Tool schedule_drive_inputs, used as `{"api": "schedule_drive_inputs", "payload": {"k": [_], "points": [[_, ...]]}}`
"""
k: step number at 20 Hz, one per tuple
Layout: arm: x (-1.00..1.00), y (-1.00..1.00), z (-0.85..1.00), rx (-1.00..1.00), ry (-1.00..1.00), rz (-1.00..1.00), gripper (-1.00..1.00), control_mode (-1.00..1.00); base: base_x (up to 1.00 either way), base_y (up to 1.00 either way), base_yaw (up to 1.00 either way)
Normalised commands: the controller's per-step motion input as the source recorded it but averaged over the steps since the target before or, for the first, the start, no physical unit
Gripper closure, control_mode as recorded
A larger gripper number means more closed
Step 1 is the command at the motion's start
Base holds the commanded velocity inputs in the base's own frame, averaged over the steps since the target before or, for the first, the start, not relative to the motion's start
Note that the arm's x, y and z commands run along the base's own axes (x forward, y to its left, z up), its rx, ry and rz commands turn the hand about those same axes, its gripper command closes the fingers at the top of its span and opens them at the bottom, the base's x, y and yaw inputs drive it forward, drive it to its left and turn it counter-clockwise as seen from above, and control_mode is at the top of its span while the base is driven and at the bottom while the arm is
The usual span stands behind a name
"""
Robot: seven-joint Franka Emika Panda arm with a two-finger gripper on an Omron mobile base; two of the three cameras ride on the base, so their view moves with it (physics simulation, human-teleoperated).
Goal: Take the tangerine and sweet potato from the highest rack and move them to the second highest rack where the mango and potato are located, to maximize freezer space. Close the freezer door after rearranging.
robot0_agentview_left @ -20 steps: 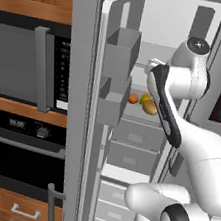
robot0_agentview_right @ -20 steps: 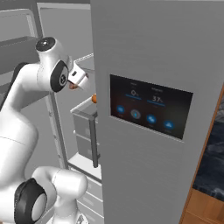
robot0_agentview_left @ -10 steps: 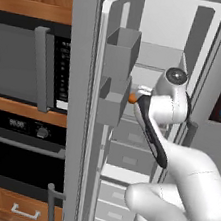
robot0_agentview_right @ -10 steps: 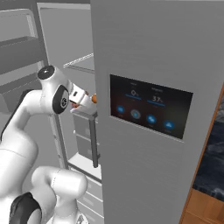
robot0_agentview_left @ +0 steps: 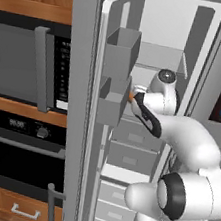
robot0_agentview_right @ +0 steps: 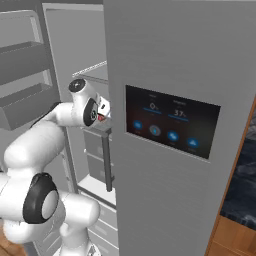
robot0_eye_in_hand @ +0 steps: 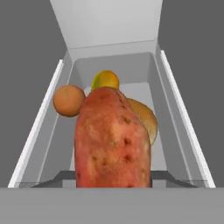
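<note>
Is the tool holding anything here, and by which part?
Yes: the tool holds the sweet potato by its near end; the rest points ahead.

We can just see the jaws' tips in the hand view, one on each side of the sweet potato, and its lower end is cut off. Beyond it the potato and mango show partly; the tangerine is just overlapped.

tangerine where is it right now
In the hand view the tangerine sits on the second highest rack, left of the mango and just behind the sweet potato held in the foreground.
</note>
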Motion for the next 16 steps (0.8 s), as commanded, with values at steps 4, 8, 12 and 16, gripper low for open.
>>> {"api": "schedule_drive_inputs", "payload": {"k": [4, 8, 12, 16], "points": [[0.83, -0.03, -0.37, 0.0, 0.0, 0.0, 1.0, -1.0, 0.0, 0.0, 0.0], [0.67, 0.0, -0.43, 0.0, 0.0, 0.0, 1.0, -1.0, 0.0, 0.0, 0.0], [0.74, -0.08, -0.31, 0.0, 0.0, 0.0, 1.0, -1.0, 0.0, 0.0, 0.0], [0.6, -0.1, -0.33, 0.0, 0.0, 0.01, 1.0, -1.0, 0.0, 0.0, 0.0]]}}
